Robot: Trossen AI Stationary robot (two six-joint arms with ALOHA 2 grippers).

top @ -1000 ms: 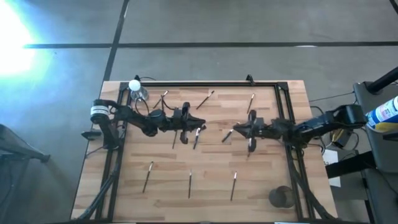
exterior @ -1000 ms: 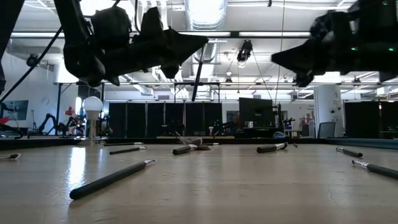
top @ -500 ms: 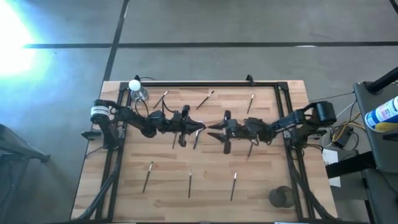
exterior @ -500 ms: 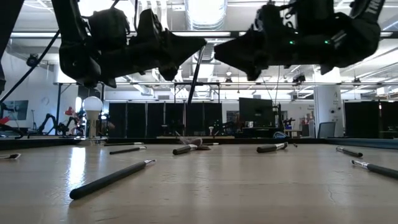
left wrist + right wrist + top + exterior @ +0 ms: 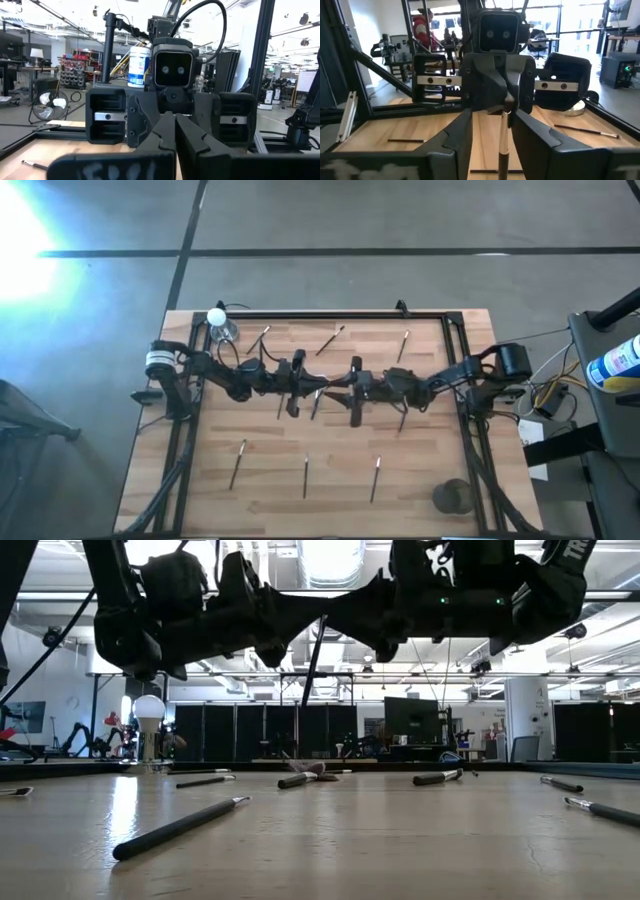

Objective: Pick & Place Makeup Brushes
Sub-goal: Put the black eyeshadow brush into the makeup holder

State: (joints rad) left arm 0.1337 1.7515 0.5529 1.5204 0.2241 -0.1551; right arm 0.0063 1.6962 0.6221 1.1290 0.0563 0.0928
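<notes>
A makeup brush (image 5: 504, 131) is held upright, clamped in the left pincer (image 5: 506, 102) above mid-counter (image 5: 420, 480); the right pincer (image 5: 174, 131) — fingers apart — faces it closely, tips flanking the handle.

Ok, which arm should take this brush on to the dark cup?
Right. The right tool is open and flanks the brush hanging from the left tool, and the dark cup sits on its side.

Left tool (image 5: 496, 107) (facing) grips brush (image 5: 504, 132) upright.
</notes>
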